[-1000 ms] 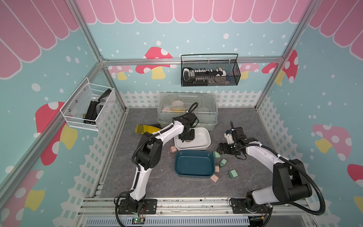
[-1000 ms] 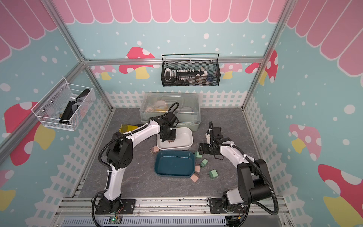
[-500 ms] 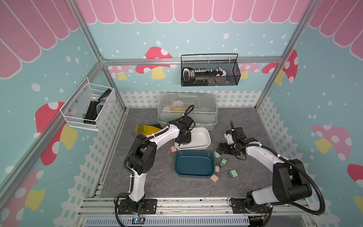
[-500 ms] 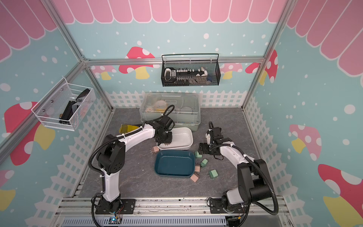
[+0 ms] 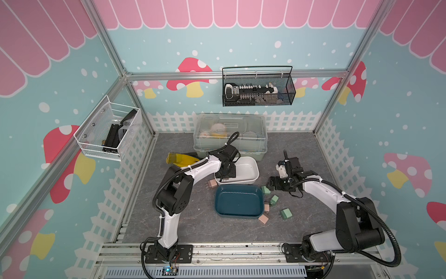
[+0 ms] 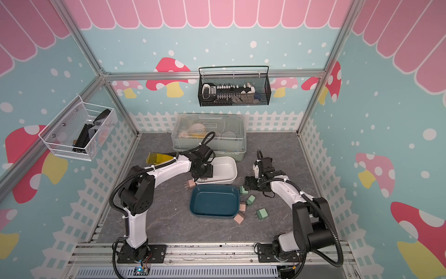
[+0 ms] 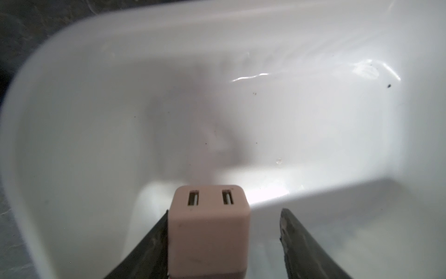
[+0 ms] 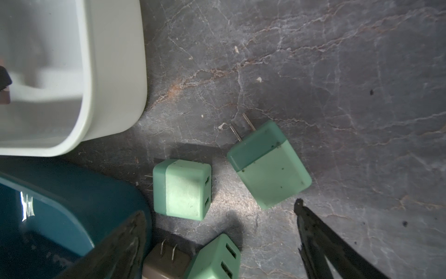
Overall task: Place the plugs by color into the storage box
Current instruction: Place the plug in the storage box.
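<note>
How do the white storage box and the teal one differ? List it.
Colour: the white storage box is white, the teal storage box dark blue-green.
Contents: a pink plug sits over the white box's floor at the open left tool; the teal box looks empty.
Place: the white box lies farther back, the teal box nearer the front.
Both are shallow rounded rectangles of like size.

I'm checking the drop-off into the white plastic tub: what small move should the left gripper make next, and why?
Probably open the left gripper a little wider before lifting. The pinkish-tan cube plug is inside the white plastic tub, with one finger against its side and the other finger apart from it.
</note>
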